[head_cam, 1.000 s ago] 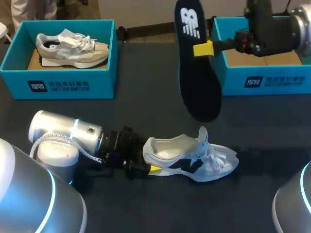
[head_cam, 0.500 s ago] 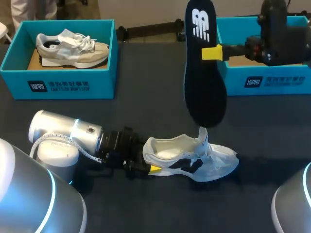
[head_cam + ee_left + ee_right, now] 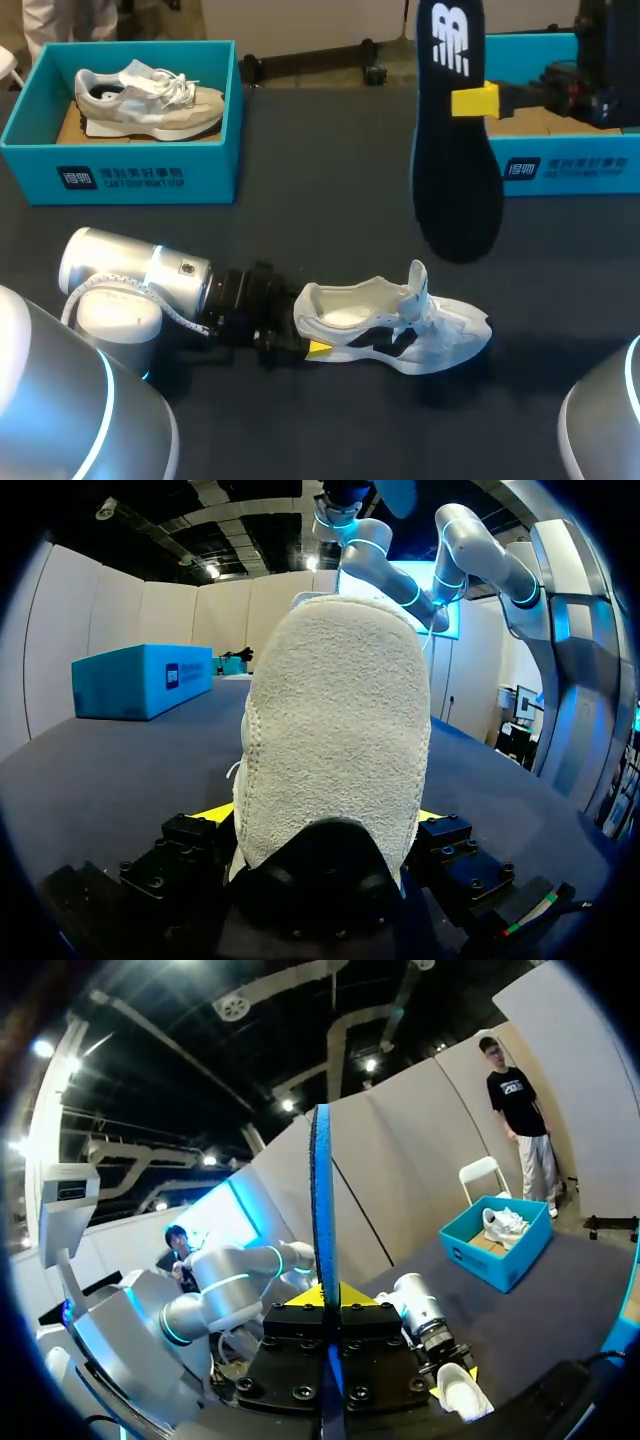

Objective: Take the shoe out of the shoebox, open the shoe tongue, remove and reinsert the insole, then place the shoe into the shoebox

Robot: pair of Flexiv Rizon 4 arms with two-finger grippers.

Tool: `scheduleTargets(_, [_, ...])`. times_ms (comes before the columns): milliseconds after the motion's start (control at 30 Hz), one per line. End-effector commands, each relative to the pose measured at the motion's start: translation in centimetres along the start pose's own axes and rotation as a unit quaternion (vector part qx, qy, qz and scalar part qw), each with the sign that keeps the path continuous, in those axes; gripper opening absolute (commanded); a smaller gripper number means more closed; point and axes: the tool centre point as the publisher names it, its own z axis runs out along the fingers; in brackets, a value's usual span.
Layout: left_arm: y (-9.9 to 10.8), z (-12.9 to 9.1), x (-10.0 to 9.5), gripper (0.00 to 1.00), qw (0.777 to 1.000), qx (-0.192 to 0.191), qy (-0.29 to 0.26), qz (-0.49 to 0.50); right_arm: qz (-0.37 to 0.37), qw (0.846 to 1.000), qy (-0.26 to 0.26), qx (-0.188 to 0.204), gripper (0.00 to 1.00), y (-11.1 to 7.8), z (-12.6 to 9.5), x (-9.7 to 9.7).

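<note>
A white shoe with black side marks (image 3: 390, 325) lies on the dark table, its toe to the right and its tongue standing up. My left gripper (image 3: 305, 345) is at its heel, and in the left wrist view the heel (image 3: 335, 740) fills the space between the yellow tips, which touch it on both sides. A black insole (image 3: 455, 170) hangs upright in the air above and right of the shoe. My right gripper (image 3: 475, 101) is shut on the insole's upper part. The right wrist view shows the insole edge-on (image 3: 322, 1210) between the shut fingers.
A teal shoebox (image 3: 560, 165) stands at the back right, just behind the insole. Another teal shoebox (image 3: 120, 170) at the back left holds a beige shoe (image 3: 150, 98). Dark table surface lies between the boxes and the white shoe.
My right arm has carried the insole to the right, towards the right shoebox. The left arm and the shoe have stayed where they were.
</note>
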Motion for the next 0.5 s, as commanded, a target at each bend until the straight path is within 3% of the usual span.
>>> scheduleTargets(33, [0.1,0.1,0.0,0.00,1.000,0.000,0.000,0.000,0.003,1.000,-0.006,0.000,0.00,-0.6,-1.1,0.5])
scheduleTargets(500, [0.1,0.1,0.0,0.00,1.000,0.000,0.000,0.000,0.015,1.000,0.005,0.006,0.00,-1.6,-1.5,1.0])
